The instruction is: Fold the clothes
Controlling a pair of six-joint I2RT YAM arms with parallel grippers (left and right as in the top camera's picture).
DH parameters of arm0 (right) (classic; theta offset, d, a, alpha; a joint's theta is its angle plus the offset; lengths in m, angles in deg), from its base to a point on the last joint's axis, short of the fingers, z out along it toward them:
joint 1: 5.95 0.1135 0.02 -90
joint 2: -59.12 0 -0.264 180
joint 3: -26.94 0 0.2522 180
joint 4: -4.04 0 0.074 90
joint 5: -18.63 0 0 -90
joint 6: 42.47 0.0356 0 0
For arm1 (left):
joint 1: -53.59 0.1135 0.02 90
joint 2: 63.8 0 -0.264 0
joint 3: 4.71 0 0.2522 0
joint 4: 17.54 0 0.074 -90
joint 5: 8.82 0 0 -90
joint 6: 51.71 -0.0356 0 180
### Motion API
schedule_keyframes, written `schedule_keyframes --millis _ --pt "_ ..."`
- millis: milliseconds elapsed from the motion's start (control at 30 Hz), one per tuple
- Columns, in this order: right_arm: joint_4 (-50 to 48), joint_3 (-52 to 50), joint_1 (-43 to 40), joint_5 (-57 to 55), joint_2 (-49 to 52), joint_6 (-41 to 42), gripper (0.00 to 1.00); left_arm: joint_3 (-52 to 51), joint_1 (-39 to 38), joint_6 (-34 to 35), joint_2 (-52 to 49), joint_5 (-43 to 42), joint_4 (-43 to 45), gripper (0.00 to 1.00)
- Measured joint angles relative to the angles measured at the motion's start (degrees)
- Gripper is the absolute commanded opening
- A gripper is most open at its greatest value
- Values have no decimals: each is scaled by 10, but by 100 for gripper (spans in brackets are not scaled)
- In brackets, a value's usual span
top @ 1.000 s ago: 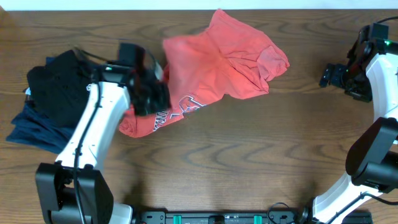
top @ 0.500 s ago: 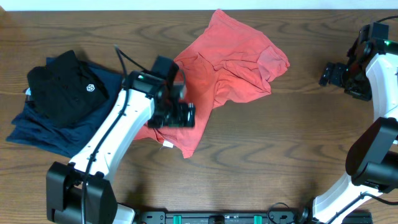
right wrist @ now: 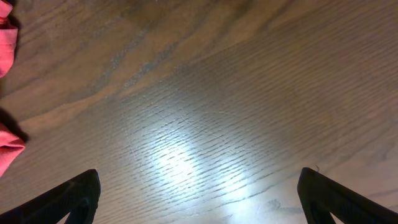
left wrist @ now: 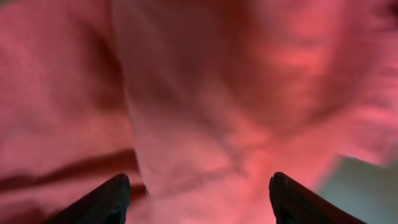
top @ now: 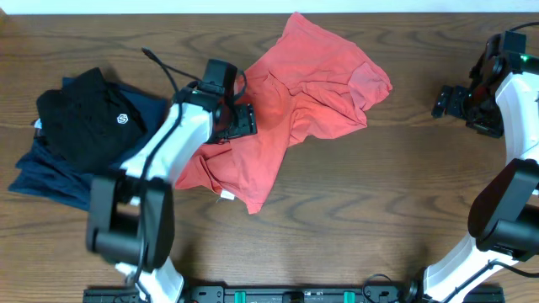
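**Limp red T-shirt [top: 324,80] crumpled at centre**

My left tool [top: 242,120] hovers over the T-shirt's left part, jaws apart, pinching nothing. The T-shirt lies mid-worktop [top: 362,219]; I judge it light and soft, best pinched at a hem corner. My right tool [top: 446,101] stands wide and empty, far right

Brown wooden table [right wrist: 249,74] with bright glare near the middle. Two dark fingertips [right wrist: 71,196] of the right gripper [right wrist: 199,199] at the bottom corners, wide apart, bare wood between. Small parts of coral-red T-shirt [right wrist: 6,152] at the left edge.
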Motion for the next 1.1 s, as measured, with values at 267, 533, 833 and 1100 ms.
schedule_keyframes --millis 267,533,833,1100 --pt "0 0 0 0 0 0 99 0 14 18 -37 -5 59 41" --pt "0 0 0 0 0 0 99 0 7 19 -37 -39 75 6" --pt "3 0 0 0 0 0 99 0 7 11 -33 -76 46 6" --pt "3 0 0 34 0 -32 99 -1 -5 -85 138 -226 -213 6"
